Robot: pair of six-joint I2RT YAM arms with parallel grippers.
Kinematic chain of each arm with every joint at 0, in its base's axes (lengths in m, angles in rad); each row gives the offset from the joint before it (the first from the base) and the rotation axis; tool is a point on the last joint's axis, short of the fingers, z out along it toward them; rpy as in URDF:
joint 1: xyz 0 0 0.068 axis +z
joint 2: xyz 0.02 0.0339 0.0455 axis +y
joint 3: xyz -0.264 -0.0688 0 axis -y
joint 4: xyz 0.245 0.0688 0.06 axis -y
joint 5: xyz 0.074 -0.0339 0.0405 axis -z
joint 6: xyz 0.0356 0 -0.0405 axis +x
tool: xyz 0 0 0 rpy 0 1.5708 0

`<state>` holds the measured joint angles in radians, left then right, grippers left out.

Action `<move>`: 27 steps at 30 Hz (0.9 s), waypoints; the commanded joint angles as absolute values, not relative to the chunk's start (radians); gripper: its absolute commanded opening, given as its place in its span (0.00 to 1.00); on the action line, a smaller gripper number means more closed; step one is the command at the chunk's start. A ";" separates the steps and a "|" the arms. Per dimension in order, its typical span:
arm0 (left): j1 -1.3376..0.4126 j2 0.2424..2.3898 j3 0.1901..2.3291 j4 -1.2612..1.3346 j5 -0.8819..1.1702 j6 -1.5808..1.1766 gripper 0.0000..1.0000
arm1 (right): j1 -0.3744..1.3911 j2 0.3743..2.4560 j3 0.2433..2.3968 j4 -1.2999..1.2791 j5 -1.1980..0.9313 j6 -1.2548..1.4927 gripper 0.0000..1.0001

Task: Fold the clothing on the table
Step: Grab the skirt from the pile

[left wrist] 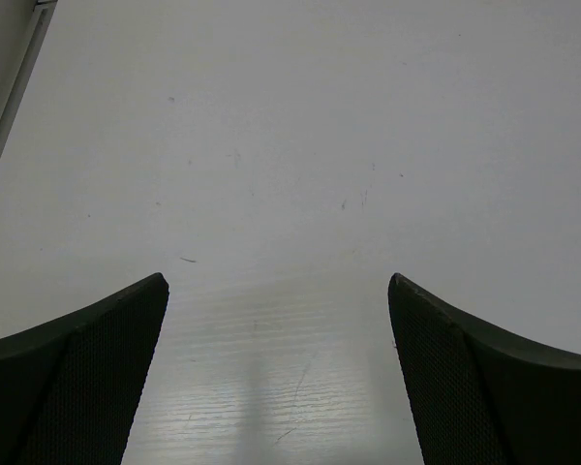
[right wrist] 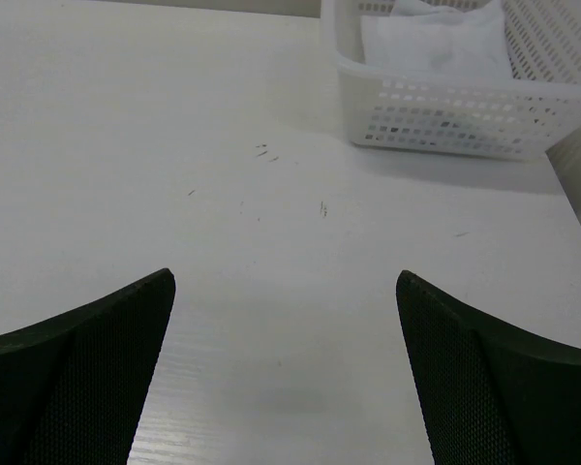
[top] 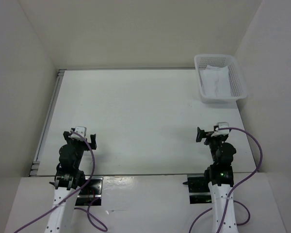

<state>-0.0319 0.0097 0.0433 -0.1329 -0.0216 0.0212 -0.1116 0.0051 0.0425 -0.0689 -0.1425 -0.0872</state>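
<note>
Left gripper (left wrist: 276, 283) jaws wide, empty — over near-left table (top: 136, 107). Right gripper (right wrist: 286, 279) likewise wide, empty. Clothing (top: 217, 80) lies inside basket (top: 202, 93) — far-right table corner, well apart from both.

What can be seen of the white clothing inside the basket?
The clothing is thin, soft white fabric, faintly grey in its creases. It lies loosely bunched, not neatly folded, inside the white plastic mesh basket at the far right corner of the table. Only the basket touches it, and the basket's near wall hides its lower edge in the right wrist view.
</note>
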 commanded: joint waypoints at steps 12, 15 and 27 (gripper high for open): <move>-0.037 -0.127 0.008 -0.092 -0.028 0.008 1.00 | -0.117 -0.078 -0.003 -0.060 -0.132 -0.087 0.99; -0.037 -0.127 0.008 -0.092 -0.028 0.008 1.00 | -0.117 -0.078 -0.003 -0.060 -0.132 -0.087 0.99; -0.037 -0.127 0.008 -0.092 -0.028 0.008 1.00 | -0.117 -0.078 0.236 0.099 -0.022 -0.048 0.99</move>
<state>-0.0319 0.0097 0.0433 -0.1329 -0.0216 0.0212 -0.1112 0.0063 0.1333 -0.0589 -0.1226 -0.0566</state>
